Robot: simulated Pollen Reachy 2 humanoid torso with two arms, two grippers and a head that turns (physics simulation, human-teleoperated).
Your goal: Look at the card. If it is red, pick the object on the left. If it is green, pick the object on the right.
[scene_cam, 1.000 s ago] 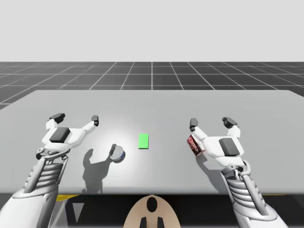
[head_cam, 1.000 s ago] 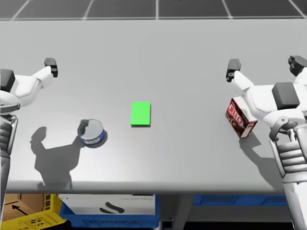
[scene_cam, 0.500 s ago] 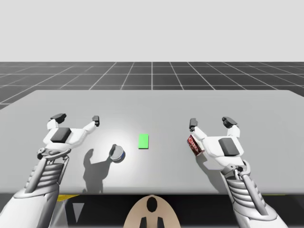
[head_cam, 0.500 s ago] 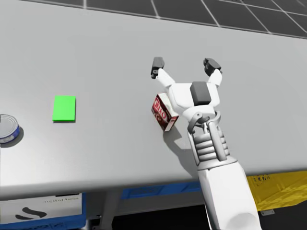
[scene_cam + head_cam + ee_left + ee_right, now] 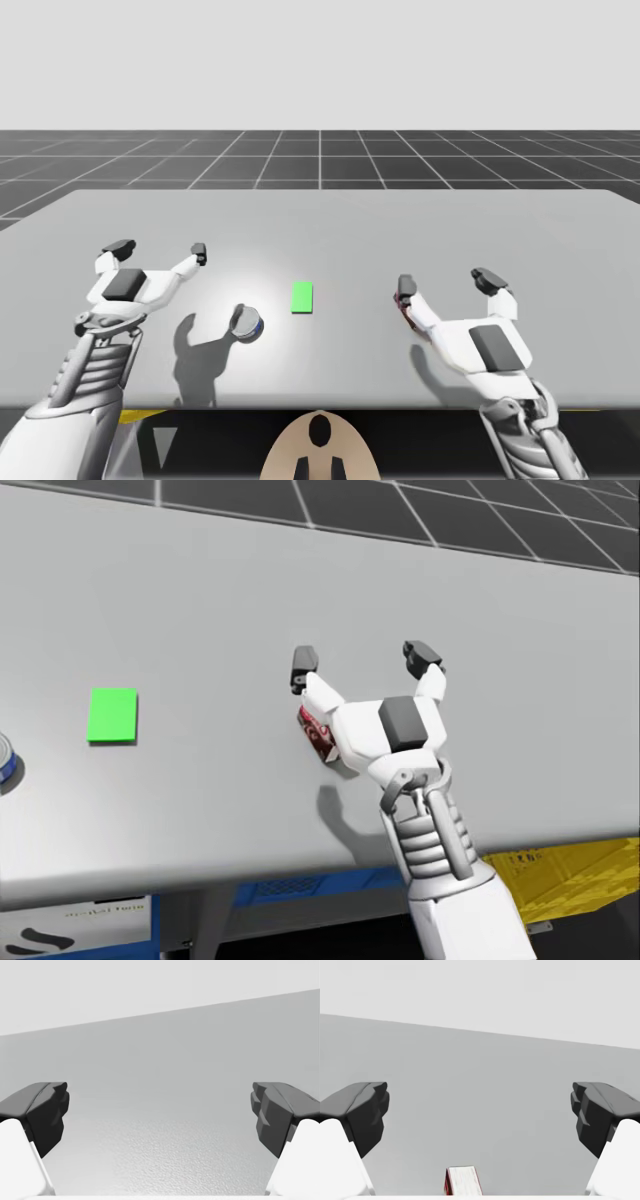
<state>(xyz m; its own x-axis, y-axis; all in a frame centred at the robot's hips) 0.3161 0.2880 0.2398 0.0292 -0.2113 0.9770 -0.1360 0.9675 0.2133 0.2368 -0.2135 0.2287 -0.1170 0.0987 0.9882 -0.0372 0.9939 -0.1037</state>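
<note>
A green card lies flat at the table's middle. To its left stands a low blue-and-silver can, cut by the picture's edge in the head view. To the card's right lies a small red box, mostly covered by my right hand. My right gripper hovers open over it; the box sits low between the fingers, near the palm, untouched. My left gripper is open above bare table, left of the can.
The grey table stretches far behind the objects. Under its front edge stand a blue crate, a yellow crate and a white box.
My head has turned right, toward the red box. My right hand has drawn back toward me and now covers most of the box. The left arm has barely moved.
</note>
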